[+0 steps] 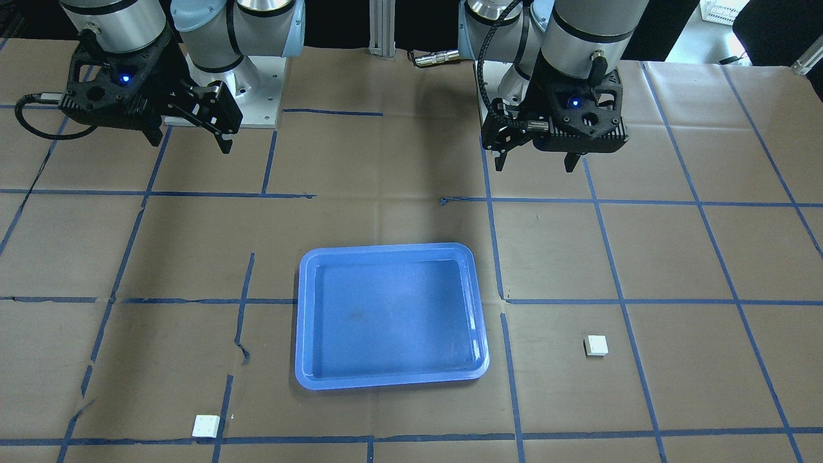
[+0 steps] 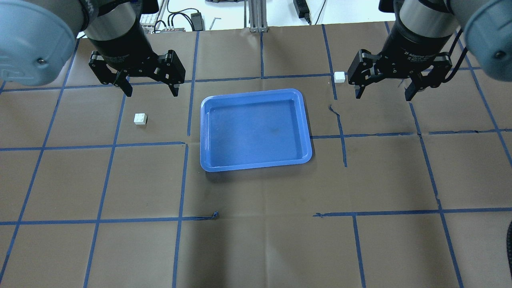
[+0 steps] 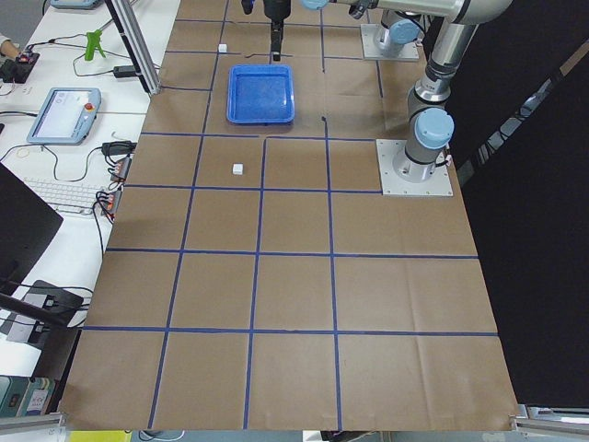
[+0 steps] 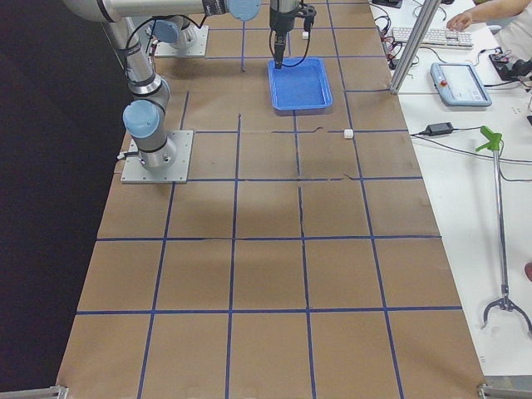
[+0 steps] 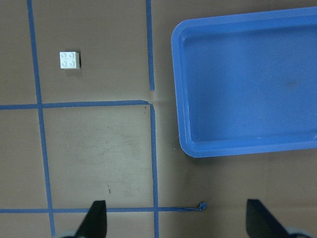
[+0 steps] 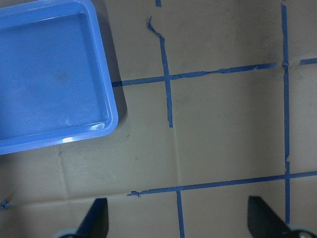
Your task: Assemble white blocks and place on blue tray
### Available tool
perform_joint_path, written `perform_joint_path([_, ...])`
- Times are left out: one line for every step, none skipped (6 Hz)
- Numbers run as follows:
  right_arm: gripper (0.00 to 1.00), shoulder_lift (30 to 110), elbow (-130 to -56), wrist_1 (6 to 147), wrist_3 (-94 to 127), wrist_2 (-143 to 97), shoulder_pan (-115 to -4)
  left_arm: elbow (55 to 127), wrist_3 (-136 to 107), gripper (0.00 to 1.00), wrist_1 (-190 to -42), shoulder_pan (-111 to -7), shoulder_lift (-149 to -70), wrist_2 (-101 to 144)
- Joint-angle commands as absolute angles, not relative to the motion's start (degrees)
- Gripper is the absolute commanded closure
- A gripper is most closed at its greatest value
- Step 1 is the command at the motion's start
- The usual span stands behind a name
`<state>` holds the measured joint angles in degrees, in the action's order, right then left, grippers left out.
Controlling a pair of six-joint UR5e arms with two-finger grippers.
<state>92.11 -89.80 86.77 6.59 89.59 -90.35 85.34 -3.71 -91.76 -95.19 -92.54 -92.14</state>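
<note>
The blue tray [image 2: 256, 93] lies empty mid-table, also in the front view [image 1: 386, 249]. One white block [image 2: 140, 119] sits on the paper left of the tray; it shows at the upper left of the left wrist view [image 5: 69, 60] and in the front view [image 1: 596, 345]. The other white block [image 2: 339, 77] sits beyond the tray's far right corner, also in the front view [image 1: 206, 426]. My left gripper [image 2: 151, 94] hangs open and empty above the table, apart from the near block. My right gripper [image 2: 383, 97] hangs open and empty to the right of the other block.
Brown paper with a grid of blue tape lines covers the table [image 2: 264, 224]. The tray's edge shows in the right wrist view [image 6: 111, 99]. Cables and a keyboard lie on a side bench [image 3: 64, 138] beyond the table's far edge.
</note>
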Motion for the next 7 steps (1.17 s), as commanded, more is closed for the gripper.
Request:
perform_joint_path([0.0,92.11,-89.82,86.75,6.59,89.73,-90.44,85.34,-3.69,0.01,-91.76,-95.19,-92.46,-92.46])
perform_joint_path([0.0,92.11,-89.82,86.75,6.59,89.65,-90.44,85.34,-3.69,0.01,-91.76,-95.19,-92.46,-92.37])
perform_joint_path([0.0,92.11,-89.82,86.75,6.68,89.56,-90.44,85.34,-3.69,0.01,-91.76,-95.1,-92.11,-92.55])
perform_joint_path([0.0,92.11,-89.65,86.75,6.68,89.82,-90.44,85.25,-2.73,0.01,-91.76,-91.27,-91.5,-93.24])
perform_joint_path([0.0,92.02,-89.74,86.84,6.07,89.74,-90.44,85.34,-0.11,0.01,-91.58,-87.23,-92.63,-92.9])
perform_joint_path([0.0,92.02,-89.65,86.92,4.5,89.56,-90.44,85.69,1.57,0.01,-87.67,-83.1,-95.25,-92.9])
perform_joint_path([0.0,92.02,-89.56,86.92,-3.0,89.56,-90.44,85.43,4.63,0.01,-86.84,-79.4,-99.1,-92.81])
